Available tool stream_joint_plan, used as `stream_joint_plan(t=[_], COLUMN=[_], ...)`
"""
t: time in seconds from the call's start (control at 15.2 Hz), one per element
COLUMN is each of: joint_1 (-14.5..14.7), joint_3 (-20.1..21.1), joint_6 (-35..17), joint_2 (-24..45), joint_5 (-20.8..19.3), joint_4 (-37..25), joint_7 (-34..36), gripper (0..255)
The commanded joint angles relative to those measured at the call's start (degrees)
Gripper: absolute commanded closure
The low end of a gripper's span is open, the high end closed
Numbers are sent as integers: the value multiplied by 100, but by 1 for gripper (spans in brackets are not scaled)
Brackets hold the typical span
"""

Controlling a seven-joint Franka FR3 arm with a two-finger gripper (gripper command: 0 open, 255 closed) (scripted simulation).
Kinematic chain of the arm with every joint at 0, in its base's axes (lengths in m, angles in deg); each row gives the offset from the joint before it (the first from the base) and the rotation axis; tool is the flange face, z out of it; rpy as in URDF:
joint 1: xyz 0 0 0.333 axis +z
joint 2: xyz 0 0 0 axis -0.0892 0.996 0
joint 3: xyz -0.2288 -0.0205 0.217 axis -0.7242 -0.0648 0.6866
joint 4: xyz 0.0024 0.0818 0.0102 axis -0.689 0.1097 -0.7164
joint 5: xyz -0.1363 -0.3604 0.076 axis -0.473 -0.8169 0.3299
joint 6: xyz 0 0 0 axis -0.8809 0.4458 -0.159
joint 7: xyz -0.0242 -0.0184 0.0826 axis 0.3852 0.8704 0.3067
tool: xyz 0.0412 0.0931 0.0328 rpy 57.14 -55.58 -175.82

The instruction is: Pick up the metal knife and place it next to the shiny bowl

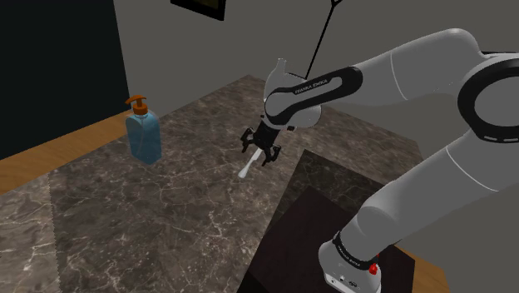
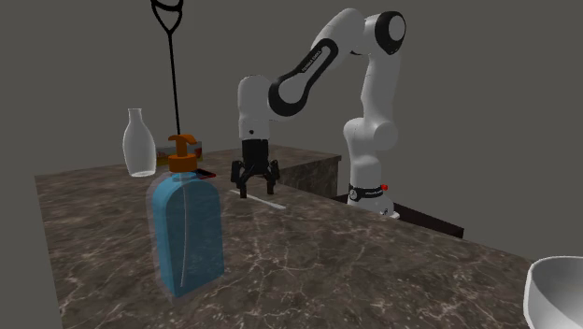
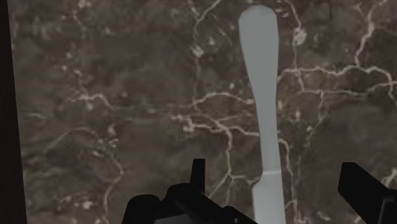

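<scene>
A pale grey knife [image 3: 263, 95] lies flat on the dark marble counter [image 3: 114, 114]. My gripper [image 3: 277, 184] hangs just above its middle, open, one finger on each side of the knife and neither touching it. In the shoulder view the knife [image 1: 245, 171] pokes out below the gripper [image 1: 258, 155] near the counter's middle. The second exterior view has the gripper [image 2: 254, 190] over the knife [image 2: 272, 202], and a pale bowl [image 2: 544, 273] at the lower right corner, far from the knife.
A blue soap dispenser [image 1: 142, 133] with an orange pump stands toward the shoulder view's left; it looms in the foreground of the second exterior view [image 2: 187, 234]. A clear glass vase [image 2: 138, 143] stands at the counter's far end beside a thin black rod [image 2: 173, 75].
</scene>
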Motion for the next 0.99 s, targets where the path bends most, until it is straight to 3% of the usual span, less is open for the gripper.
stream_joint_plan(t=[0.0,0.59,0.92], joint_1=[0,3,-29], joint_3=[0,-2,-27], joint_6=[0,-2,431], joint_2=[0,1,-297], joint_5=[0,0,-105], joint_4=[0,0,-144], joint_7=[0,0,132], gripper=[255,255,255])
